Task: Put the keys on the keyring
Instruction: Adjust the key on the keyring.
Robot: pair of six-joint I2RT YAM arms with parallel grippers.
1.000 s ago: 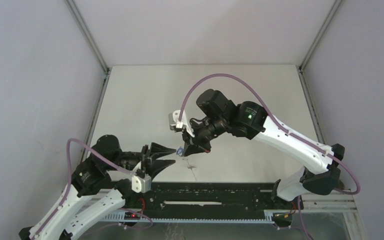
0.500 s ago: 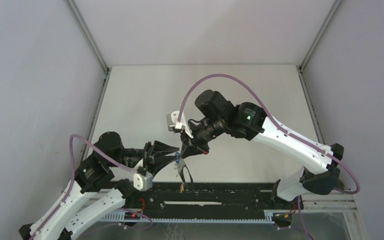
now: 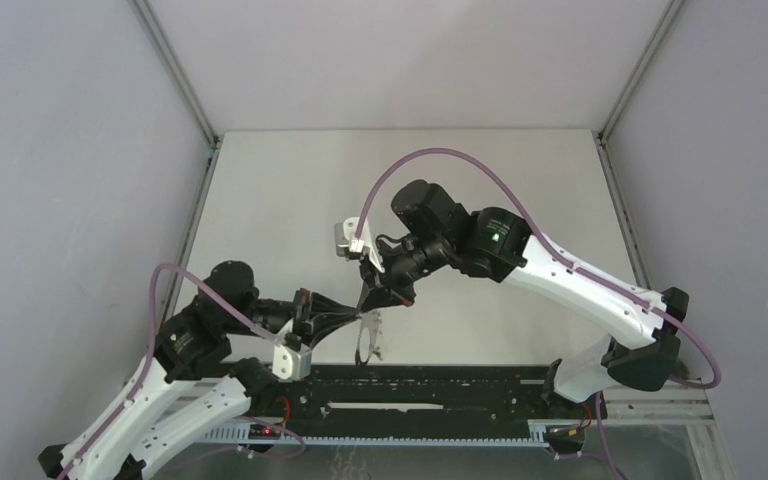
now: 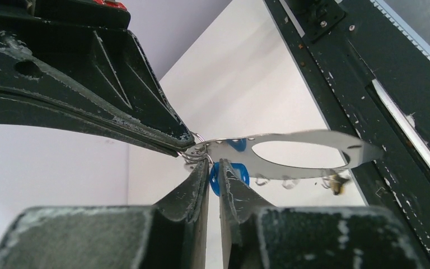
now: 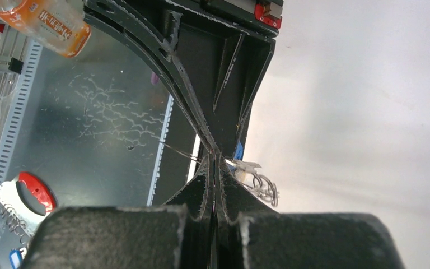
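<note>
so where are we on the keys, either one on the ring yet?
Done: nothing I can confirm; a yellowish bit dangles under the keyring, too small to tell if threaded. In hand: right gripper pinches the small loops, left gripper is shut on the blue key, bundle held in the air. Still to do: working the blue key onto a loop.

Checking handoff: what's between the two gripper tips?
Left wrist view: small loops of the keyring and the blue key sit between the left gripper and right gripper tips; no bare gap.
</note>
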